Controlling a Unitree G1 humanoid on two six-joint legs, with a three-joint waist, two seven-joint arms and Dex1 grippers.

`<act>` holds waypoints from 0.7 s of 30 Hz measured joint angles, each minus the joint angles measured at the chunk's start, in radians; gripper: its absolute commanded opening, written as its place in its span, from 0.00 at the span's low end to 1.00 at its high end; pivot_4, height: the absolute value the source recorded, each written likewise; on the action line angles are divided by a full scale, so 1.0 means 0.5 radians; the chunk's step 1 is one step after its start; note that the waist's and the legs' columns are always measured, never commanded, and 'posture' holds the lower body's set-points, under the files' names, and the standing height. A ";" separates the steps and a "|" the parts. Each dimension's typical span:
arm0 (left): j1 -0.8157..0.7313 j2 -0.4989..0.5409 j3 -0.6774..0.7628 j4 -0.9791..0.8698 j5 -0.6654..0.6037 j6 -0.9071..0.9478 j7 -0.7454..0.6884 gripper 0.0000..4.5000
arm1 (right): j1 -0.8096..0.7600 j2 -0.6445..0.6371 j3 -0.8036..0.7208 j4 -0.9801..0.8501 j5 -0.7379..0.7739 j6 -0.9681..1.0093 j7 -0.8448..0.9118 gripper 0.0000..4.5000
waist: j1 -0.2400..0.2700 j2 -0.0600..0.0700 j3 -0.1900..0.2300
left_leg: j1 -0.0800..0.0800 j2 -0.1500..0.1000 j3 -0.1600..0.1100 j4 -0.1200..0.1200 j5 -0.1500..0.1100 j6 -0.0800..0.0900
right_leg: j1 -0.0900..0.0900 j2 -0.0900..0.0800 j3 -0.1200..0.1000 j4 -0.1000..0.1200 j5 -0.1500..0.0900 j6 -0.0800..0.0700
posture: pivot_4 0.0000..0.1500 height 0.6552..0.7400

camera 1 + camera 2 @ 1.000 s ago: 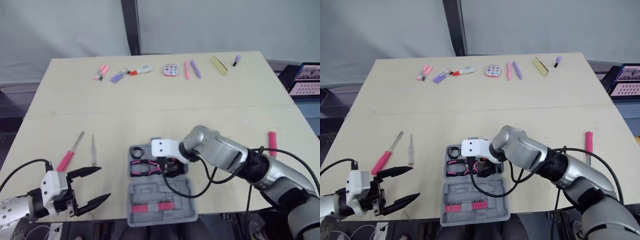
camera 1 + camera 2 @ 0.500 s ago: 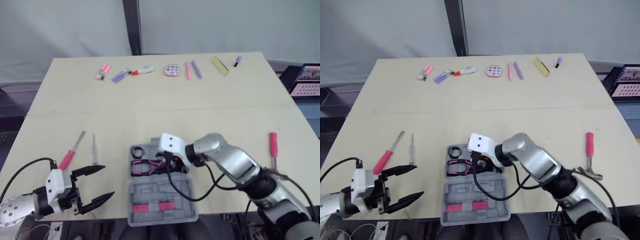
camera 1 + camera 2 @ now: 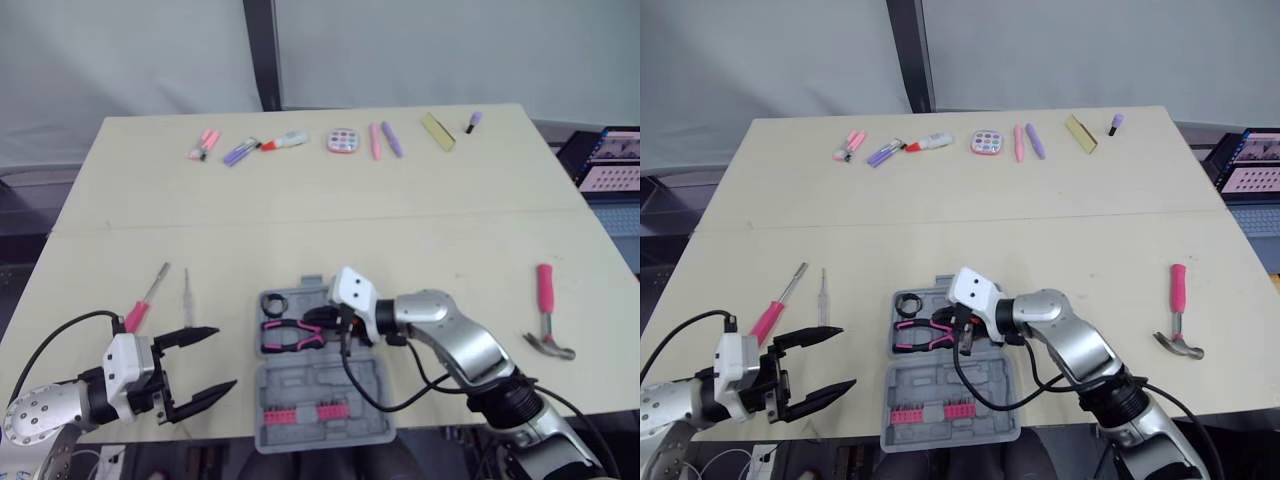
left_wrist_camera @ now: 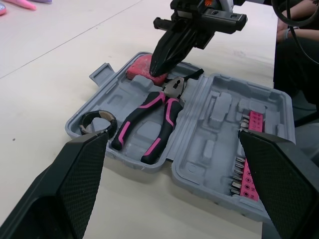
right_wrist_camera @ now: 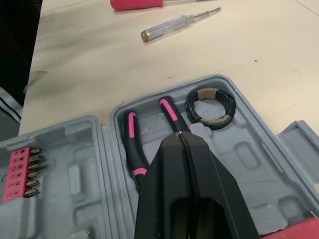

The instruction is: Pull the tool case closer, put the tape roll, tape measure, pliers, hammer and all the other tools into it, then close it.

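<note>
**Pliers seated, right claw lifts away**

The right claw [image 4: 157, 68], clenched and empty, has drawn back from the pliers [image 3: 290, 335]. They now lie in the tool case [image 3: 330, 385] at the table's near edge, beside the tape roll [image 3: 275, 301]. The left claw [image 3: 222, 357] hangs released. The hammer [image 3: 545, 300], near the right edge, is probably next.

We appear to be in a robotics lab or test room. A plain pale table [image 3: 300, 215] stands before a grey fabric backdrop [image 3: 450, 50] with a dark post [image 3: 260, 50], and a lit laptop screen [image 3: 612, 160] sits beside it.
</note>
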 measured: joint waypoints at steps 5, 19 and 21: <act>-0.004 -0.006 -0.010 0.000 0.018 -0.013 -0.002 1.00 | 0.006 0.009 0.000 0.038 -0.004 -0.028 0.003 0.00 | 0.000 0.000 0.000 | 0.000 0.000 0.000 0.000 0.000 0.000 | 0.000 0.000 0.000 0.000 0.000 0.000 | 1.00 1.00; -0.008 -0.007 -0.014 0.000 0.021 -0.009 -0.002 1.00 | 0.012 0.064 0.056 0.258 -0.160 -0.142 -0.018 0.00 | -0.001 0.000 0.000 | 0.000 0.000 0.000 0.000 0.000 0.000 | 0.000 0.000 0.000 0.001 0.000 0.000 | 1.00 1.00; -0.009 -0.007 -0.014 0.000 0.021 -0.006 -0.002 1.00 | 0.012 0.064 0.056 0.271 -0.183 -0.158 -0.018 0.00 | 0.000 0.000 0.000 | 0.000 0.000 0.000 0.000 0.000 0.000 | 0.000 0.000 0.000 0.001 0.000 0.000 | 1.00 1.00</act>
